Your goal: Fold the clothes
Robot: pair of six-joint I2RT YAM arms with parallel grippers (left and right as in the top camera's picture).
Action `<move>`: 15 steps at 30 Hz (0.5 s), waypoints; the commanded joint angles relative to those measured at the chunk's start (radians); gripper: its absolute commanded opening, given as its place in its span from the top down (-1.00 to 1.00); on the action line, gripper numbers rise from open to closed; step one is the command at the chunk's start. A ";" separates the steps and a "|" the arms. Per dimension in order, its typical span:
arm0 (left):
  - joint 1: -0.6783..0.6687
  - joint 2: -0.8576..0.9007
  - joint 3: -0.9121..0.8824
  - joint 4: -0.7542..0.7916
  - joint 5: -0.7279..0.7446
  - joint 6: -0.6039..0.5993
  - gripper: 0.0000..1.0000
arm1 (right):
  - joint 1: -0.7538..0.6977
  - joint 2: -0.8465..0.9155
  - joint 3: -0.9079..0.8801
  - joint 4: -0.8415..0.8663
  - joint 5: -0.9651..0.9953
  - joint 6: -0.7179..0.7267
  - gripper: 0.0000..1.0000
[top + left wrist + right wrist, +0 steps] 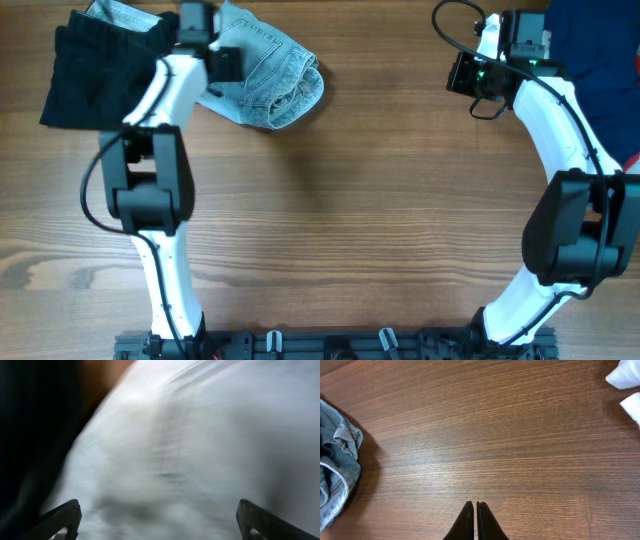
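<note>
Your L gripper point(159, 510): jaws spread wide, right over crumpled denim shorts point(268, 78), by black garment point(95, 75). Your R gripper point(476, 519): fingers pressed together, over wood table point(520, 435).

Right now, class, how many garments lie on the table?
4: black one far left, light blue one under it, denim shorts next to them, navy one far right. Others may be hidden.
</note>
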 commanded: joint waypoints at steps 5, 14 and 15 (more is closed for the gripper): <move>-0.212 -0.178 0.013 -0.113 0.008 0.209 -0.99 | 0.003 -0.002 0.007 0.002 0.008 -0.010 0.91; -0.312 -0.088 0.013 -0.227 0.002 0.221 -0.99 | 0.003 -0.002 0.007 0.002 0.008 -0.011 0.91; -0.315 -0.075 0.013 -0.232 0.002 0.222 -0.99 | 0.003 -0.002 0.007 0.002 0.008 -0.011 0.91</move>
